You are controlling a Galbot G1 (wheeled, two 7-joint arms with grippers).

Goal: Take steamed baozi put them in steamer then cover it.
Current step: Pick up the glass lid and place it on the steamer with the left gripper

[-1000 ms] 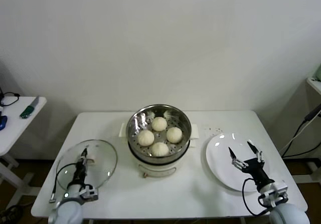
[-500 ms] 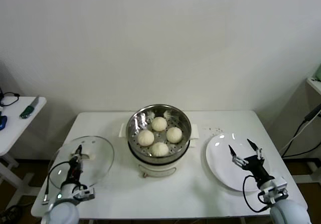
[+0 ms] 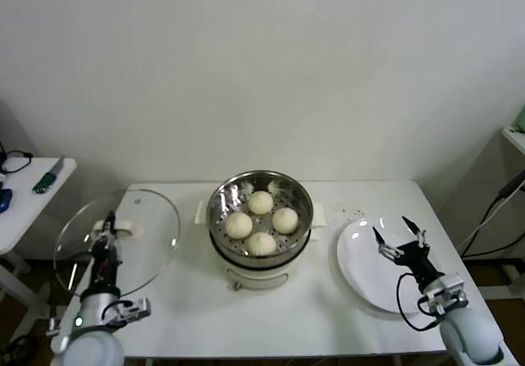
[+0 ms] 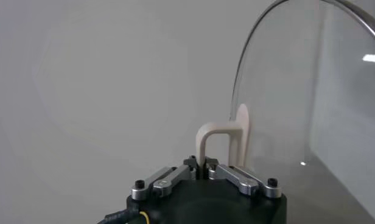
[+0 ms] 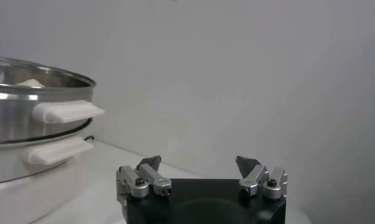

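- Four buns (image 3: 262, 222) are sitting in the steel basket of the steamer (image 3: 260, 233), which is standing uncovered at the middle of the white table (image 3: 312, 308).
- The left claw (image 3: 106, 232) is pinching the cream handle (image 4: 223, 140) of the glass lid (image 3: 123, 239), its fingers closed tight on it.
- The lid is hanging tilted above the table's left end, clear of the surface and well apart from the steamer.
- The right claw (image 3: 399, 236) is hovering over the white plate (image 3: 361, 267) at the table's right side, its fingers spread wide and gripping nothing.
- In the right wrist view, the steamer's side handles (image 5: 67, 111) are showing beside that open claw (image 5: 198, 167).
- A small side table (image 3: 25, 198) is standing off to the left, carrying a green-handled tool (image 3: 46, 179).
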